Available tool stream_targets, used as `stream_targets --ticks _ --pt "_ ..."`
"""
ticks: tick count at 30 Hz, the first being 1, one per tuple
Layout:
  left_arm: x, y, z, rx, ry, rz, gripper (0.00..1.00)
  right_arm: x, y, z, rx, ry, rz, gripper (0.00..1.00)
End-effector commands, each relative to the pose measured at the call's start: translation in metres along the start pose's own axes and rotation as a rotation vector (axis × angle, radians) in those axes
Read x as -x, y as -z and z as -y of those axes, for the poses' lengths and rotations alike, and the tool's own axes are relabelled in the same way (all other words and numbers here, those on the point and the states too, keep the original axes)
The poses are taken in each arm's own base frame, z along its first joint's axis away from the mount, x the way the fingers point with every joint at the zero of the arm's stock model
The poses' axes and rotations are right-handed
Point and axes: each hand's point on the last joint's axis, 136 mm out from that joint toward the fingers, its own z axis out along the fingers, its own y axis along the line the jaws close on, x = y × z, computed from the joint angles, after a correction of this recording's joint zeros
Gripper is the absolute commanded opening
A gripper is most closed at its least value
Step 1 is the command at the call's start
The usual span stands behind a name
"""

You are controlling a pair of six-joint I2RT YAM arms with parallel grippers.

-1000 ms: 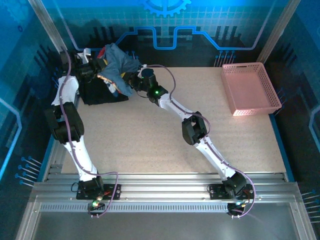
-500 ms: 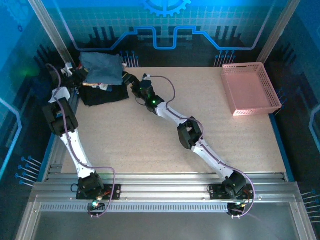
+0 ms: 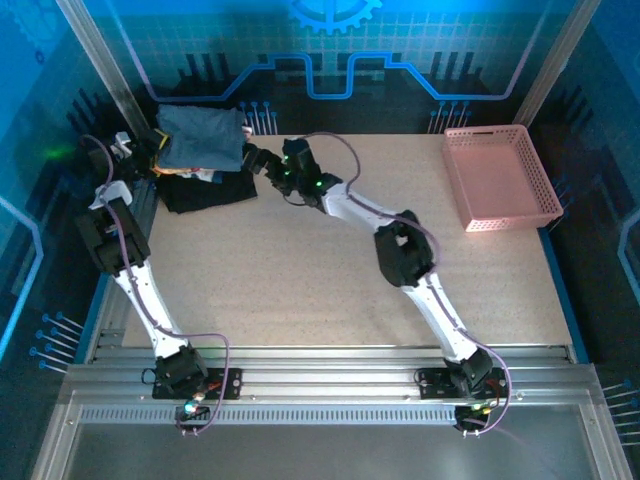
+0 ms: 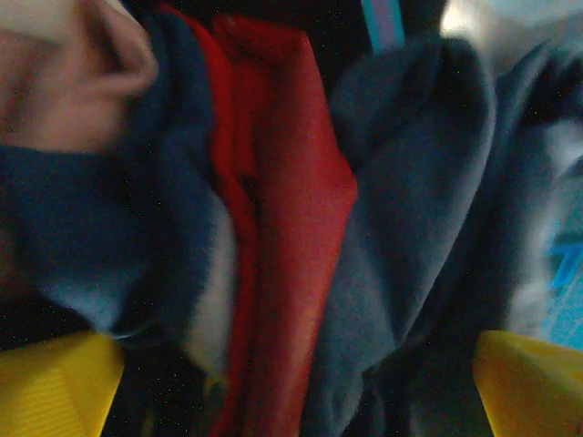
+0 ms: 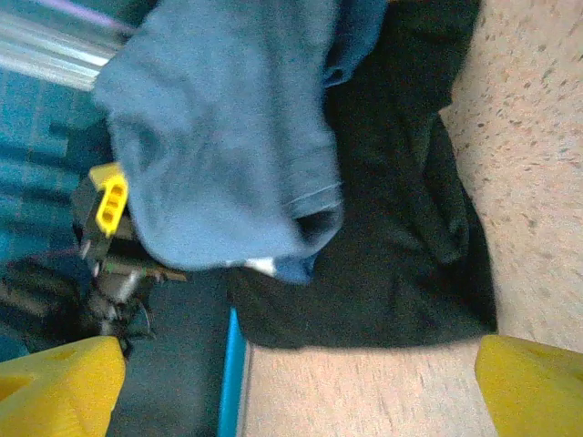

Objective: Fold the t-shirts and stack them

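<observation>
The t-shirts sit as a stack at the table's far left corner. A slate-blue shirt (image 3: 203, 138) lies folded on top of a black one (image 3: 208, 190). My left gripper (image 3: 150, 152) is at the stack's left edge, open. In the left wrist view my left gripper (image 4: 291, 387) has its yellow fingertips far apart, with red cloth (image 4: 287, 209) and slate-blue cloth (image 4: 410, 200) close up between them. My right gripper (image 3: 252, 160) stands open just right of the stack. In the right wrist view my right gripper (image 5: 296, 382) is over bare table beside the black shirt (image 5: 401, 264) and the slate-blue shirt (image 5: 219, 137).
A pink lattice basket (image 3: 500, 180) stands at the table's far right. The speckled tabletop (image 3: 300, 270) stretches between the stack and the basket. The blue back wall and the frame post (image 3: 110, 70) stand close behind the stack.
The slate-blue shirt, bunched and held up by both grippers a second ago, now lies flat on the stack. Both grippers have opened and let it go.
</observation>
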Motion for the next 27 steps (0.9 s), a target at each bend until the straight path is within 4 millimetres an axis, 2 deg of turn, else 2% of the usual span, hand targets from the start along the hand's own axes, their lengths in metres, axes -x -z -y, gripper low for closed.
stream_targets --ticks 1,4,7,9,11,14,16,20,23,27 --pt "0.046 0.062 0.039 0.071 -0.022 0.141 0.99 0.015 0.107 -0.048 -0.139 0.270 0.003 1.00" --pt "0.050 0.103 0.063 0.148 -0.081 0.201 0.99 0.018 0.184 -0.014 -0.342 0.355 -0.029 1.00" --pt "0.032 0.133 0.080 0.225 -0.136 0.238 0.99 0.026 0.266 0.036 -0.550 0.425 -0.009 1.00" --pt "0.010 0.149 0.094 0.234 -0.166 0.258 0.99 0.030 0.321 0.079 -0.684 0.418 0.024 1.00" --pt "-0.025 0.161 0.105 0.257 -0.236 0.277 0.99 0.034 0.375 0.126 -0.817 0.414 0.117 1.00" --pt "-0.093 0.156 0.109 0.327 -0.428 0.231 0.99 0.040 0.425 0.175 -0.867 0.428 0.318 1.00" --pt "-0.133 0.150 0.099 0.367 -0.514 0.195 0.99 0.039 0.444 0.213 -0.908 0.451 0.428 1.00" --pt "-0.185 0.146 0.074 0.353 -0.624 0.213 0.99 0.043 0.461 0.254 -0.955 0.485 0.534 1.00" --pt "-0.205 0.149 0.060 0.355 -0.720 0.231 0.99 0.045 0.456 0.277 -0.950 0.490 0.534 1.00" --pt "-0.215 0.147 0.043 0.349 -0.738 0.237 0.99 0.052 0.434 0.282 -0.869 0.568 0.564 1.00"
